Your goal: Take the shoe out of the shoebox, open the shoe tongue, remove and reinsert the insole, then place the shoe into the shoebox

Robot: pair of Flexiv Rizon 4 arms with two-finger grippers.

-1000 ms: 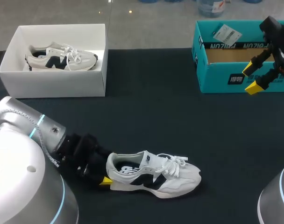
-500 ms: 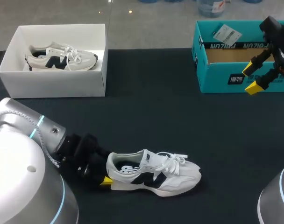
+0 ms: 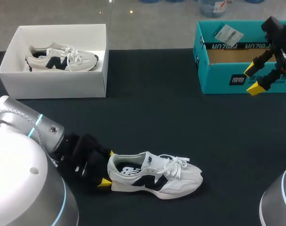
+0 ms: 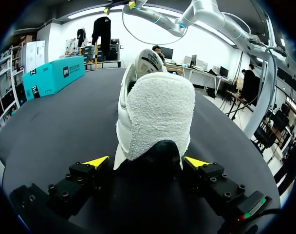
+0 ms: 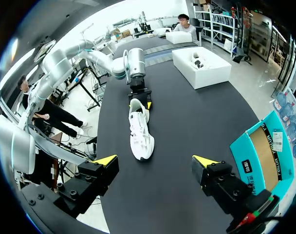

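While the white sneaker point(image 3: 154, 177) with black side markings stands on its sole on the black counter point(image 3: 157, 117), the left gripper point(image 3: 107, 168) sits low right behind the sneaker's heel. Its fingers are spread apart, with one yellow tip at each side of the heel. In the left wrist view the fuzzy white heel and its black patch fill the space between those tips. A thin dark gap shows at one tip, and at the other I cannot tell whether it touches, so the gripper is not clamped on the sneaker. The toe points away from the left gripper. The white laces point(image 3: 177, 165) lie bunched over the tongue, and a printed insole point(image 3: 129, 170) shows inside the collar.

Well apart from the sneaker, out beyond its toe end and toward the far side of the counter, stands the teal shoebox point(image 3: 218, 80). Its top is open, its inside is brown cardboard, and a paper tag point(image 3: 226, 34) rests on its far rim. The right gripper point(image 3: 251, 80) hangs in the air on that same side, also well apart from the sneaker, with its fingers wide apart and nothing between them.

Beyond the sneaker's heel end, again toward the far side and well apart, a white box point(image 3: 11, 80) holds a second sneaker point(image 3: 60, 57) of the same kind, lying on its sole.
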